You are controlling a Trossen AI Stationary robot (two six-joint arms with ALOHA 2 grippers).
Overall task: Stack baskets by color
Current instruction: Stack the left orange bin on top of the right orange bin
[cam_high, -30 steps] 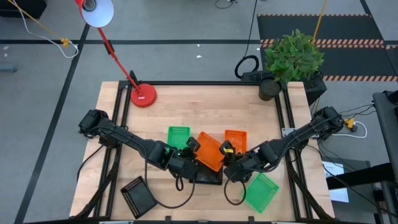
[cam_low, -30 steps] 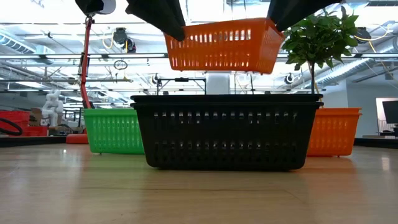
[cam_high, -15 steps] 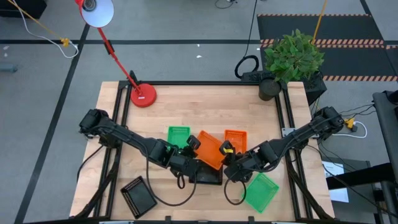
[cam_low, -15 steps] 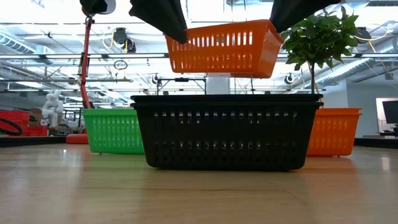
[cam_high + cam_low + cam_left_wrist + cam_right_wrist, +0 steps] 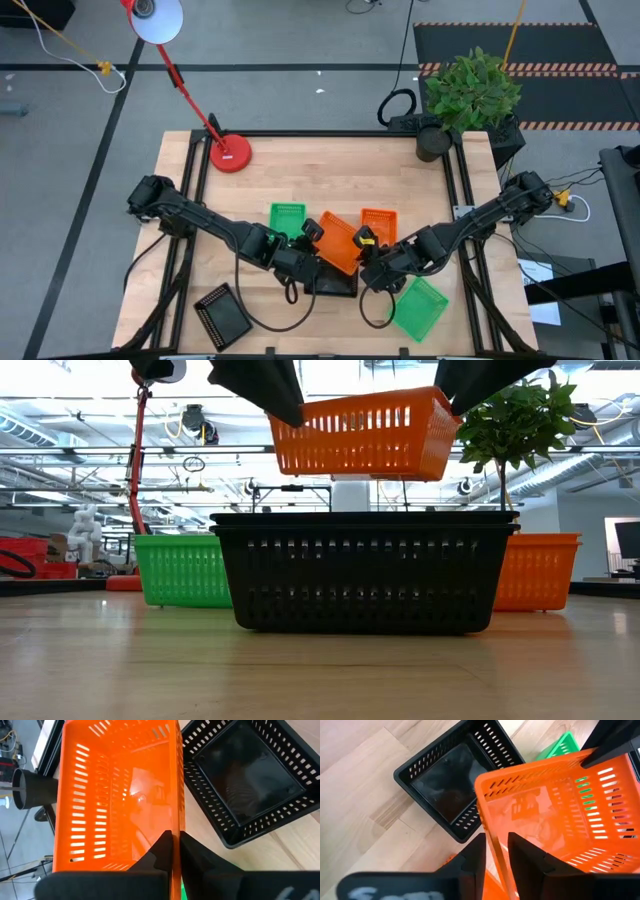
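An orange basket (image 5: 337, 243) hangs lifted between my two grippers, over a black basket (image 5: 365, 570) that stands on the table near the front edge. The low view shows the orange basket (image 5: 360, 432) nearly level and clear of the black one. My left gripper (image 5: 312, 232) is shut on its left side. My right gripper (image 5: 366, 240) is shut on its right side. A green basket (image 5: 287, 218) and a second orange basket (image 5: 378, 225) stand on the table behind them. My left gripper pinches the rim of one wall (image 5: 175, 827) of the orange basket near a corner, one finger (image 5: 161, 849) inside and one outside. It comes slanting down from the table's left. My right gripper has the adjoining wall's rim (image 5: 492, 837) between its fingers, one finger (image 5: 522, 851) inside and one outside, slanting down from the table's right. The basket hangs clear, open top up.
Another green basket (image 5: 420, 307) lies at the front right and another black basket (image 5: 222, 313) at the front left. A red lamp base (image 5: 230, 153) stands at the far left and a plant pot (image 5: 433, 143) at the far right. Bare wood lies in the table's far half.
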